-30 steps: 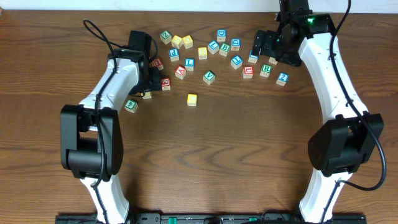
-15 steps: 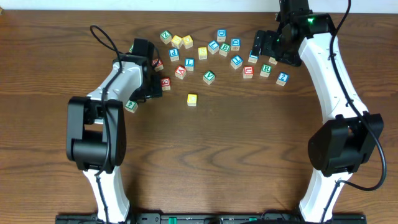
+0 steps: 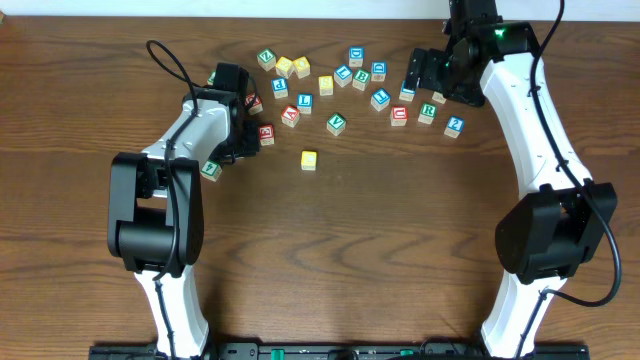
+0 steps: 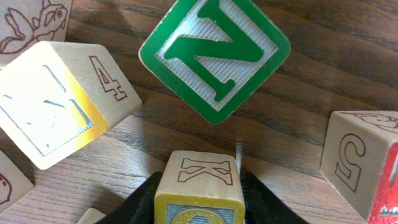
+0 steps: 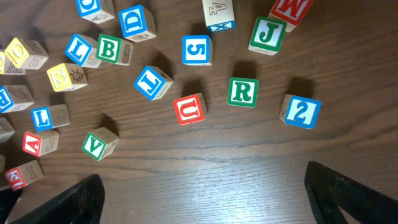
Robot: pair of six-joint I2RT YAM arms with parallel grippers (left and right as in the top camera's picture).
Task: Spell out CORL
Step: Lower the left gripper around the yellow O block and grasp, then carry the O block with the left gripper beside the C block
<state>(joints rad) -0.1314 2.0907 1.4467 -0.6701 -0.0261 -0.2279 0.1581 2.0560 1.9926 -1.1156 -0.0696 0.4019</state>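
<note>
In the left wrist view my left gripper (image 4: 199, 208) is closing on a yellow-faced block (image 4: 199, 177) with a K on its side. It sits low over the wood, beside a green N block (image 4: 214, 53). In the overhead view this gripper (image 3: 243, 138) is at the left end of the block cluster. My right gripper (image 5: 202, 199) is open and empty, held above the right end of the cluster (image 3: 440, 80). Below it lie a green R (image 5: 242, 92), a red U (image 5: 189, 109), a blue L (image 5: 42, 118) and a yellow O (image 5: 25, 53). No C block can be made out.
Several more letter and number blocks are scattered along the far side of the table, among them a blue 2 (image 5: 300, 112) and a green V (image 5: 96, 144). A lone yellow block (image 3: 308, 160) and a green block (image 3: 210, 170) lie nearer the middle.
The left arm has moved down a little and into the left blocks. The right arm has not moved.
</note>
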